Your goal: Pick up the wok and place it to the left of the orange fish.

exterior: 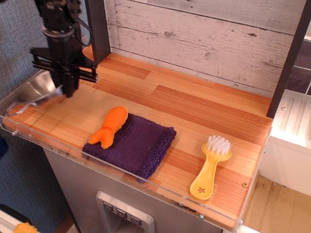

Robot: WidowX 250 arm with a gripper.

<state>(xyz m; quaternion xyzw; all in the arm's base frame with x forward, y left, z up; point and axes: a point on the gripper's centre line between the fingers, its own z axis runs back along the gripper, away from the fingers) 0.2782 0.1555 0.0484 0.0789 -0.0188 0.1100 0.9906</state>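
Note:
The wok (pixel 36 90), a shiny steel bowl-shaped pan with a wire loop handle, hangs tilted at the far left edge of the wooden table (pixel 194 111). My black gripper (pixel 68 90) is shut on the wok's right rim and holds it there, at or just above the surface. The orange fish (pixel 110 126) lies to the right of the wok, resting half on the left edge of a purple cloth (pixel 133 144). The wok is well left of the fish.
A yellow-handled brush with white bristles (pixel 211 166) lies at the front right. A clear plastic rim (pixel 29 133) runs along the table's front edge. A dark post (pixel 98 29) stands at the back left, just behind the arm.

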